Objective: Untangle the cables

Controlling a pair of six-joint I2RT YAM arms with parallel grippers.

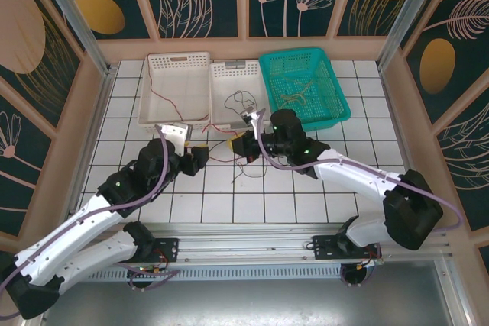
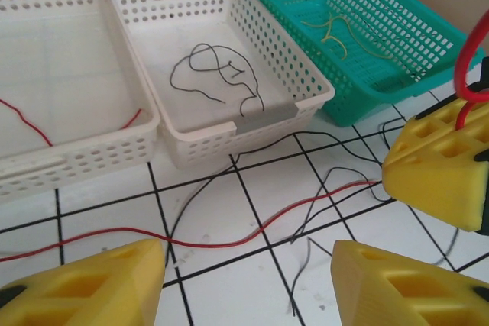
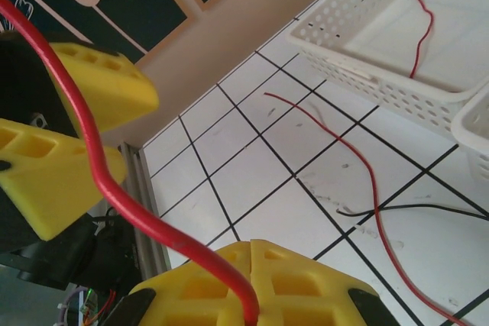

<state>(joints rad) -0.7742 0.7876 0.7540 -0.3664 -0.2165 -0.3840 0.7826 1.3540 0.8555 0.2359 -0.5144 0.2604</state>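
My right gripper (image 3: 250, 253) is shut on a red cable (image 3: 92, 143), which rises from the closed jaws up and to the left. The rest of that red cable (image 2: 229, 243) lies across the tiles, with thin black cables (image 2: 336, 204) crossing it. My left gripper (image 2: 248, 284) hangs open well above them, with nothing between its fingers. In the top view the left gripper (image 1: 202, 156) and right gripper (image 1: 246, 148) sit close together in front of the baskets. Another red cable (image 2: 30, 124) lies in the left white basket (image 2: 76, 154), a black one (image 2: 221, 74) in the middle basket (image 2: 199, 139), and a yellow-olive one (image 2: 336, 32) in the green basket (image 2: 359, 101).
The three baskets stand in a row at the back of the tiled table (image 1: 206, 204). Wooden walls close the table in at the back and both sides. The lilac arm cable (image 1: 267, 154) loops by the right wrist.
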